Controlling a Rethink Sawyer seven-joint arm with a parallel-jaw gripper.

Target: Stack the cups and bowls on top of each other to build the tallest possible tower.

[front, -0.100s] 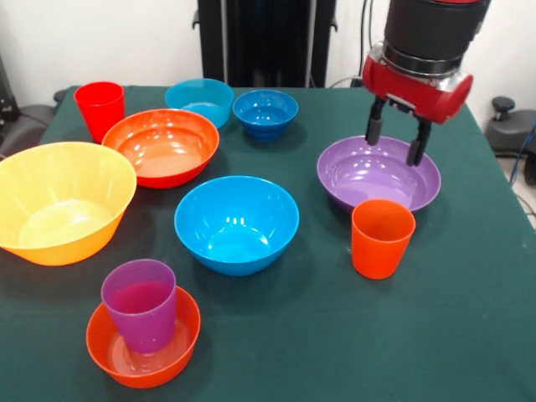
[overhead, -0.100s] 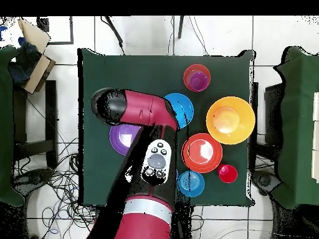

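Note:
My gripper (front, -0.100s: 395, 139) hangs open high above the table at the near side of the wide purple bowl (front, -0.100s: 356, 184), with nothing between its fingers. An orange cup (front, -0.100s: 382, 237) stands upright right in front of that bowl. A purple cup (front, -0.100s: 141, 303) sits inside the small orange bowl (front, -0.100s: 182, 337) near the front left. The medium blue bowl (front, -0.100s: 236, 222) is at the centre, the large yellow-orange bowl (front, -0.100s: 60, 201) at the left, and the orange-red bowl (front, -0.100s: 163, 145) behind it. At the back stand a red cup (front, -0.100s: 100, 109), a teal bowl (front, -0.100s: 199, 100) and a small blue bowl (front, -0.100s: 265, 113). In the overhead view the arm (overhead, -0.100s: 146, 112) hides the gripper and part of the purple bowl (overhead, -0.100s: 119, 140).
Everything stands on a table under a dark green cloth (front, -0.100s: 469, 327). Black upholstered furniture (overhead, -0.100s: 293, 124) flanks the table, a cardboard box (overhead, -0.100s: 34, 53) lies at one corner, and cables (overhead, -0.100s: 59, 180) run over the floor.

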